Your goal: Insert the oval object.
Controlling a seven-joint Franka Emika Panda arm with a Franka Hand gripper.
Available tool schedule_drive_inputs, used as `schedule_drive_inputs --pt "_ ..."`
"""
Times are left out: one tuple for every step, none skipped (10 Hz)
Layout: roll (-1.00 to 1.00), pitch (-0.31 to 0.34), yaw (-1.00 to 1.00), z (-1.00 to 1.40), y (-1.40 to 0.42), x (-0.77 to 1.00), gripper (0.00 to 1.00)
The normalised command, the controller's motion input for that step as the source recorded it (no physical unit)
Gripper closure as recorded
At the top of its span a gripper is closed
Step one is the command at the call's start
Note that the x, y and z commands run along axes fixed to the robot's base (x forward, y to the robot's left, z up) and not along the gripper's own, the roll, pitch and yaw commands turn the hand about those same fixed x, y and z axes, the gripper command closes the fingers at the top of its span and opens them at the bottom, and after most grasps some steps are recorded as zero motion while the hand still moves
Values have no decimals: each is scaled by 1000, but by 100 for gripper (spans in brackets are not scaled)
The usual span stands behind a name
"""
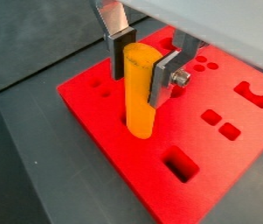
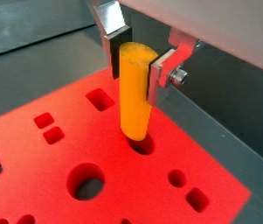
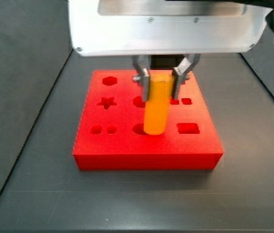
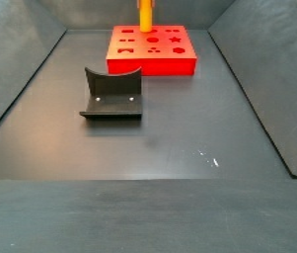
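The oval object is a smooth orange-yellow peg, held upright between the flat silver fingers of my gripper. The gripper is shut on the peg's upper end, as both wrist views show. The peg's lower end is just above and beside a rounded hole in the red block, not yet in it. In a side view the peg stands upright over the middle of the block, below the gripper. The far side view shows the peg above the block.
The red block has several other shaped holes, among them a rectangular slot and a round one. The dark fixture stands on the grey floor in front of the block. Sloping dark walls bound the floor.
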Motion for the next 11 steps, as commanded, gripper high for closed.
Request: schedule_drive_inputs --pt "113 -64 -3 -129 -29 -369 100" --pt "91 -46 -17 -89 0 -280 100" --pt "34 -27 3 -34 -26 0 100" --pt "60 0 146 -91 -37 214 100" --pt "63 0 183 -106 -74 260 100" --pt "93 0 200 -151 -46 303 100" --pt "156 0 66 -194 0 0 100" --pt "149 0 0 -174 0 -180 100" --pt "150 0 0 -143 -29 -51 100" --pt "293 24 0 -246 -60 0 100" --pt "354 44 0 -380 -57 23 100"
